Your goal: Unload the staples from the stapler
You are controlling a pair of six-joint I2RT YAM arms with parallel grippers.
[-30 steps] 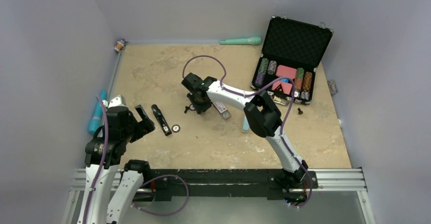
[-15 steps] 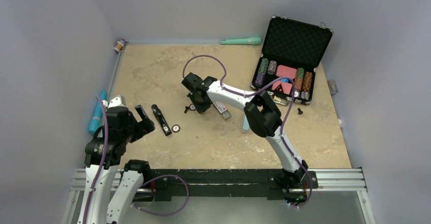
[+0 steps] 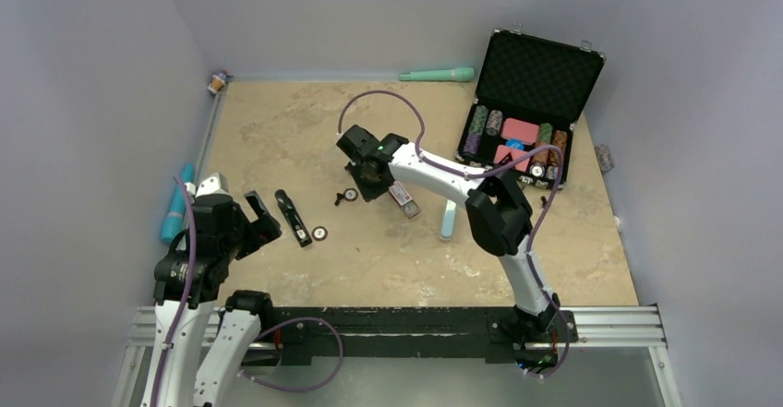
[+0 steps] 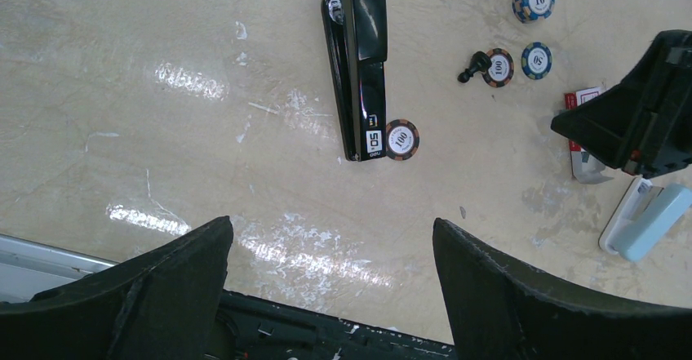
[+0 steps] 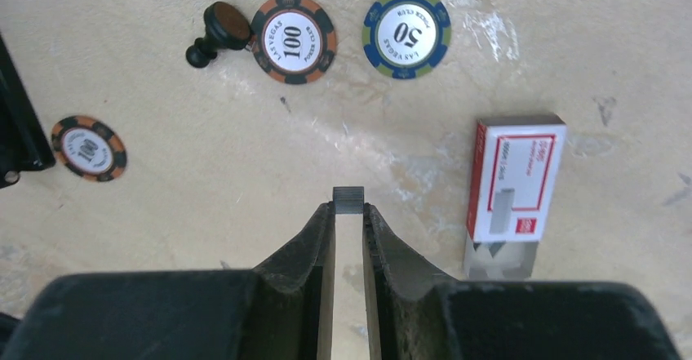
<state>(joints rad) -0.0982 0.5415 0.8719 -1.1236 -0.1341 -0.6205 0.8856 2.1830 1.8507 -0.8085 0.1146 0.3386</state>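
Observation:
The black stapler (image 3: 294, 217) lies closed on the table in front of my left gripper (image 3: 263, 218). In the left wrist view it (image 4: 363, 58) sits well beyond the wide-open, empty left gripper (image 4: 330, 229). My right gripper (image 3: 369, 185) hovers mid-table. In the right wrist view the right gripper (image 5: 348, 209) is shut on the staples (image 5: 348, 199), a tiny grey strip pinched at the very tips above the table.
A red-and-white staple box (image 5: 514, 180) lies just right of the right gripper. Poker chips (image 5: 293, 39) (image 5: 406, 32) (image 5: 88, 148) and a black pawn (image 5: 216, 32) lie ahead. A light-blue bar (image 3: 448, 220) and an open chip case (image 3: 526, 112) are to the right.
My right gripper has risen a little, with only a slight shift sideways. The left arm and the stapler have not moved.

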